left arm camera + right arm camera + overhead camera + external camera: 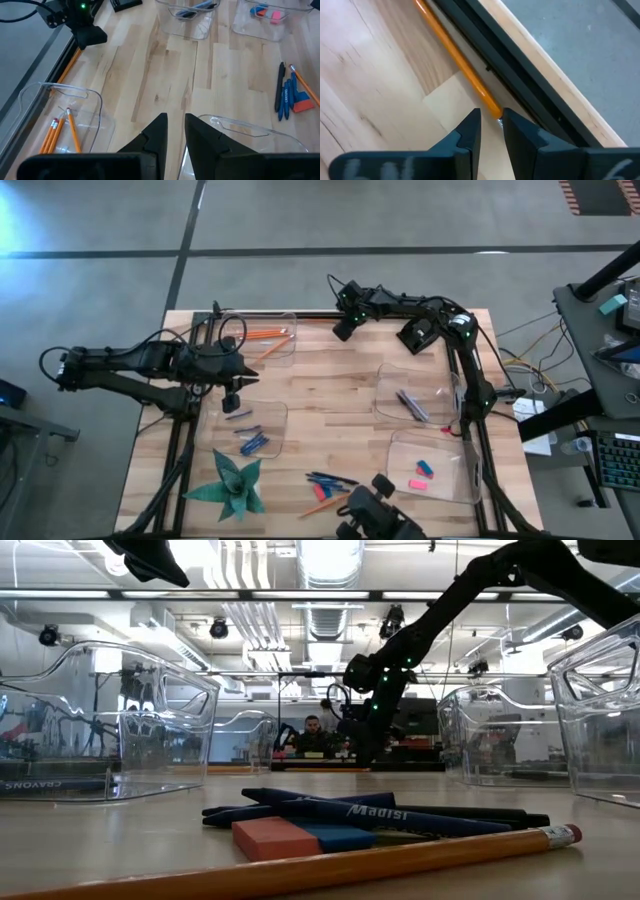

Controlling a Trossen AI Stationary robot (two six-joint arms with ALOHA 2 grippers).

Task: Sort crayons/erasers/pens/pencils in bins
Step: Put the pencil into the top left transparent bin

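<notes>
My right gripper (344, 328) is at the table's far edge, slightly open over the end of a loose orange pencil (455, 55) that lies along the black rail. My left gripper (232, 398) hovers over the far rim of the crayon bin (250, 430), slightly open and empty. Blue crayons (252, 442) lie in that bin. The far left bin (272, 340) holds orange pencils (60, 127), and the pen bin (415, 402) holds dark pens. The eraser bin (432, 470) has a blue and a pink eraser. A loose pile (325, 483) of pens, crayons, an eraser and a pencil lies near the near edge. My right gripper has the pencil's end (492, 111), by the metal ferrule, beneath its right fingertip. The fingers (470, 131) come down from above and are still above the pencil. The rest of the pencil lies flat on the table along the far rail.
A green spiky paper star (235, 485) sits at the near left. The low camera's mount (375, 515) stands at the near edge beside the pile. The black rail (520, 75) runs along the far edge. Bare wood lies in the table's middle (330, 400).
</notes>
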